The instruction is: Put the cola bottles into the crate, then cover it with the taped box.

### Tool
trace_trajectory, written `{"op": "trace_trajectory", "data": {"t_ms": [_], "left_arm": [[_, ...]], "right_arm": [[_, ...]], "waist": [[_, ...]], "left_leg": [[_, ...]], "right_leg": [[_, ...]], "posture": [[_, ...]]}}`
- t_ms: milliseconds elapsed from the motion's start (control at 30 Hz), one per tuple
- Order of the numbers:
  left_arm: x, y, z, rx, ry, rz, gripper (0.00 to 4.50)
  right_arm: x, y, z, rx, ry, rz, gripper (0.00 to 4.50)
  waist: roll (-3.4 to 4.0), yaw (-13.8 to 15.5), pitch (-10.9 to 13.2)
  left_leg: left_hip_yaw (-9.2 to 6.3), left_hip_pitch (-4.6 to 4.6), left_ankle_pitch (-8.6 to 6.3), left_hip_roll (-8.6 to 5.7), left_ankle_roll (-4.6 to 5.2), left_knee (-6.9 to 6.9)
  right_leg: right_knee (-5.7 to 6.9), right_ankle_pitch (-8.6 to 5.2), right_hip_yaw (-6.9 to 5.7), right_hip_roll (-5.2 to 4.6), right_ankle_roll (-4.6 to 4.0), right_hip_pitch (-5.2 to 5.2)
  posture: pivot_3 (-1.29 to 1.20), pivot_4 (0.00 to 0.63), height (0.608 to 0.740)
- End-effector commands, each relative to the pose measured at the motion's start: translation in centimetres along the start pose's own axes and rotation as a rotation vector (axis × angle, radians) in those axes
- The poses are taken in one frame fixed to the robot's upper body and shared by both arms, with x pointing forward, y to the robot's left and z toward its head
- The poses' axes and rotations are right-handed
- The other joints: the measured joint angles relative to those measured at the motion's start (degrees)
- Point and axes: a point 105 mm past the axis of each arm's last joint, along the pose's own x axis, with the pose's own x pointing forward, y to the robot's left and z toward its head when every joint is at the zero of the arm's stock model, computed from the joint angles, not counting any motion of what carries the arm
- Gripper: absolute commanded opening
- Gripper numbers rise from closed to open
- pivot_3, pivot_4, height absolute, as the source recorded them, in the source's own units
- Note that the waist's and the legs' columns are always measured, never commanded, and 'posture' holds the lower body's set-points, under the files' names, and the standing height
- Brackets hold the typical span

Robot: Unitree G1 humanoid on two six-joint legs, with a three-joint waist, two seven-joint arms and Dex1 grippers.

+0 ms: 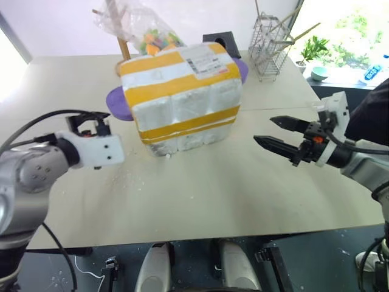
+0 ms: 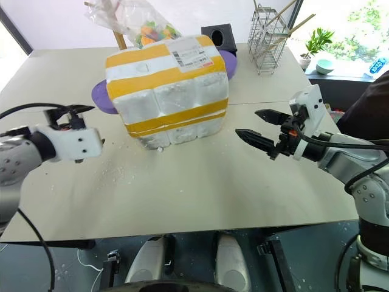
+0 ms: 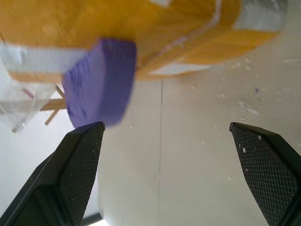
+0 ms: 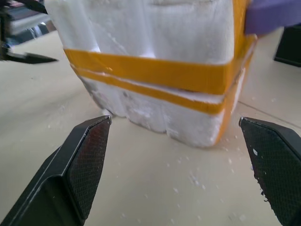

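We find the taped box (image 1: 180, 97), a large white styrofoam block wrapped in wide yellow tape stripes with a white shipping label on top, sitting near the middle of the pale table (image 1: 200, 188), slightly tilted, its lower yellow band close to the tabletop. We judge the covering step essentially done: no bottles or holed crate are visible, so presumably they sit under the box, though we cannot confirm this. The box rests partly against a flat purple foam piece (image 1: 115, 103) that pokes out at both sides behind it; this may be why it sits askew.

The left gripper (image 3: 164, 165) hangs free beside the box's left side, black fingers spread wide, nothing between them. The right gripper (image 1: 281, 135) is likewise released, fingers apart, pointing at the box's right face, apart from it.

Next move, in our judgement: either pull both arms away, or press in from both sides to square the box down.

Further back stand a wire rack (image 1: 271, 48), a small black box (image 1: 222, 42) and a clear bag of coloured bits (image 1: 143, 27). White crumbs (image 1: 130, 179) litter the table
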Motion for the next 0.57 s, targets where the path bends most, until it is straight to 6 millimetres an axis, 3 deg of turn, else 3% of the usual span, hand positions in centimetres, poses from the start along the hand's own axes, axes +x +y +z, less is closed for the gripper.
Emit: {"op": "trace_trajectory", "data": {"t_ms": [33, 133, 267, 367, 567], "left_arm": [[-1.8, 1.2, -1.1, -0.323, -0.079, 0.020, 4.45], [-2.8, 1.2, -1.5, -0.722, -0.242, -0.097, 4.45], [-6.9, 3.3, -1.2, -1.146, -0.522, -0.361, 4.45], [-8.0, 5.0, -2.6, -1.224, -0.531, -0.398, 4.45], [-8.4, 6.0, -5.1, -1.154, -0.424, -0.407, 4.45]], "right_arm": [[-0.9, -0.7, 1.4, -0.054, -0.035, -0.028, 4.50], [-0.9, -0.9, 1.4, -0.060, -0.025, -0.025, 4.50], [-1.3, -1.4, 2.1, -0.078, -0.019, 0.002, 4.50], [-1.8, -0.9, 3.0, -0.098, -0.013, 0.080, 4.50], [-2.1, -0.4, 3.7, -0.114, 0.007, 0.174, 4.50]], "waist": [[0.01, 0.21, 0.00], [0.00, 0.07, 0.00], [-0.01, -0.22, 0.01], [0.09, -0.32, 0.01], [0.13, -0.34, 0.02]], "left_leg": [[-0.01, 0.08, 0.00, 0.00, 0.00, 0.00], [-0.04, 0.14, 0.00, 0.02, -0.01, 0.01], [-0.03, 0.14, -0.01, 0.02, 0.00, 0.02], [-0.03, 0.17, -0.04, 0.03, 0.05, 0.00], [0.03, 0.28, -0.12, 0.06, 0.14, -0.07]], "right_leg": [[-0.05, -0.01, -0.02, 0.00, -0.01, 0.12], [-0.18, -0.01, -0.08, 0.01, -0.01, 0.27], [-0.24, 0.00, -0.07, 0.05, 0.00, 0.29], [-0.24, -0.02, -0.08, 0.08, 0.01, 0.27], [-0.34, -0.03, -0.05, 0.05, -0.03, 0.32]], "posture": [[0.00, 0.150, 0.740], [0.00, 0.150, 0.740], [0.00, 0.150, 0.740], [0.00, 0.150, 0.740], [0.00, 0.150, 0.740]]}}
